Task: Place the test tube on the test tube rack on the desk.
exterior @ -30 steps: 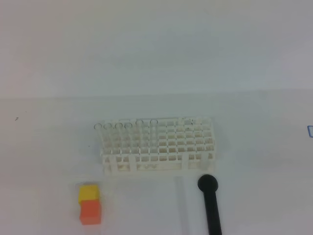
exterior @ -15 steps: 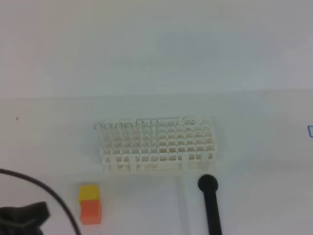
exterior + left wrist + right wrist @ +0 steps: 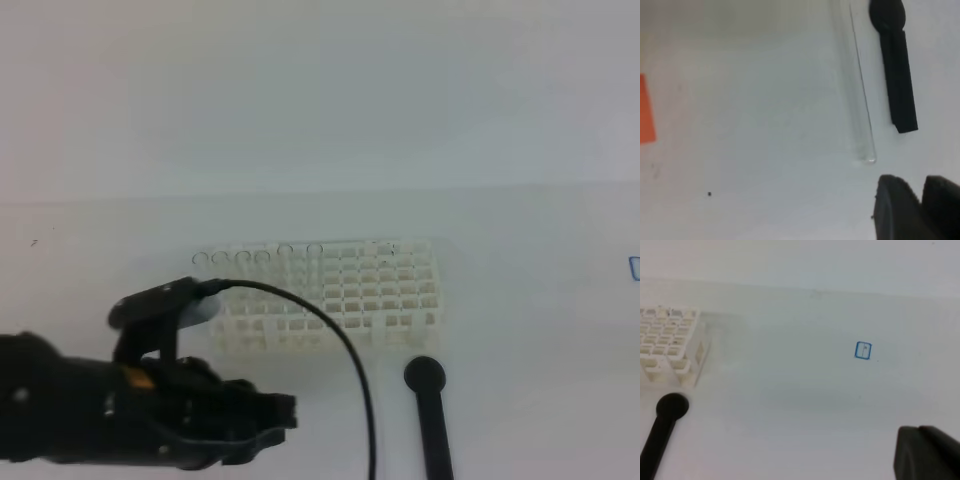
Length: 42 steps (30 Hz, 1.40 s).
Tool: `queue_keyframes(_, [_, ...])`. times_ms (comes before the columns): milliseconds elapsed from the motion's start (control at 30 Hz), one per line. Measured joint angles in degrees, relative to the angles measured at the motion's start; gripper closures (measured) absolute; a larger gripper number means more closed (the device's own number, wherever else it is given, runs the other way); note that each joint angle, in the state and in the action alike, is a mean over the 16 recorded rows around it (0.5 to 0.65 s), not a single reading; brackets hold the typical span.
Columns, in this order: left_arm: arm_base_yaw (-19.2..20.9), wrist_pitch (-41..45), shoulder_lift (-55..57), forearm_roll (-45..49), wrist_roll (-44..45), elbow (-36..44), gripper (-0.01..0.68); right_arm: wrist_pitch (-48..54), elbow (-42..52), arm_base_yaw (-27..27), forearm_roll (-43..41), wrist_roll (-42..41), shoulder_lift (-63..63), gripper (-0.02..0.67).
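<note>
The left arm (image 3: 130, 410) occupies the lower left of the exterior high view, its black body covering the desk (image 3: 520, 300) in front of the test tube rack (image 3: 340, 290). A black cable (image 3: 340, 350) arcs from the arm down to the lower edge of the view. The left gripper (image 3: 917, 207) appears in the left wrist view as two dark fingertips (image 3: 895, 205) at the lower right corner; they sit close together with a narrow gap, holding nothing, but whether they are fully pressed together cannot be told.

The test tube (image 3: 857, 95) lies flat on the desk, its rounded end just beyond the fingertips and apart from them. A black round-headed stick (image 3: 895, 65) lies beside the tube, roughly parallel to it. An orange block (image 3: 646, 117) shows at the left edge of the left wrist view.

The rack stands upright on the desk, with several tube rims visible along its rear left rows.

The right gripper (image 3: 927, 452) shows only as a dark shape at the lower right of the right wrist view; its opening cannot be told. A small blue square mark (image 3: 863, 350) sits on the desk.
</note>
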Motion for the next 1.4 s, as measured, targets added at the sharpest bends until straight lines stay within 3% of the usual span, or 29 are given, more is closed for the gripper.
queue_keyframes(233, [-9.1, -2.3, 13.1, 6.3, -6.2, -8.0, 0.525, 0.3, 0.0, 0.0, 0.1, 0.0, 0.0, 0.65])
queue_keyframes(500, [-14.8, -2.1, 23.8, 11.6, -10.7, -15.2, 0.393, 0.4, 0.0, 0.0, 0.5, 0.0, 0.0, 0.65])
queue_keyframes(833, [-16.3, -2.1, 32.6, 14.8, -14.2, -20.9, 0.244, 0.4, 0.0, 0.0, 1.5, 0.0, 0.0, 0.65])
queue_keyframes(1400, [-17.2, -1.0, 37.8, 17.7, -15.0, -23.6, 0.227, 0.6, 0.0, 0.0, 2.1, -0.2, 0.0, 0.65])
